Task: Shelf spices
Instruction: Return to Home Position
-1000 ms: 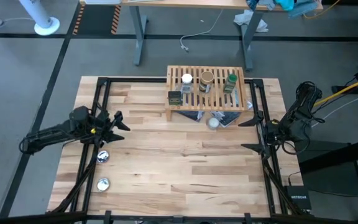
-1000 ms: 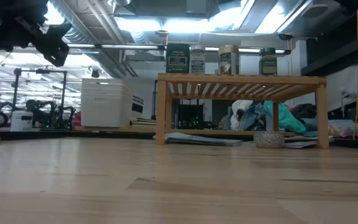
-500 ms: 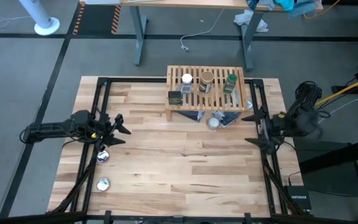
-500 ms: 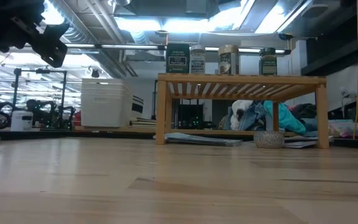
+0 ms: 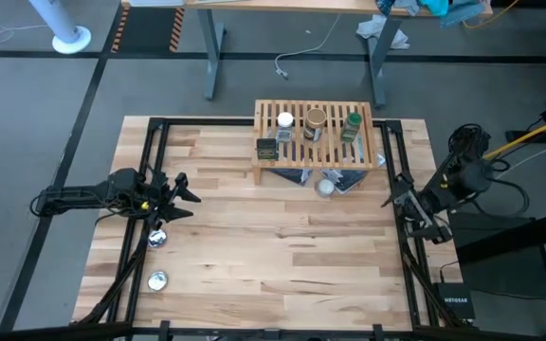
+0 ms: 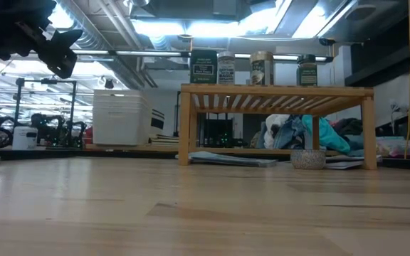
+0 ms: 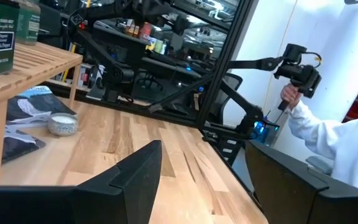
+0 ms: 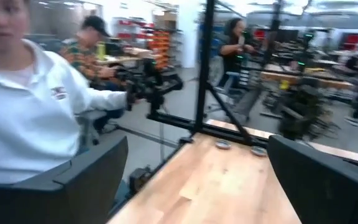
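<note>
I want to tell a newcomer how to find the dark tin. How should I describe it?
Find the wooden slatted shelf at the far edge of the table. The dark tin stands at its left end seen from above. It is the only squarish container there; the other three are round jars.

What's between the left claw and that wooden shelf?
Nothing: the high view shows only bare tabletop between the left gripper and the shelf. The right gripper is moving at the table's right edge.
</note>
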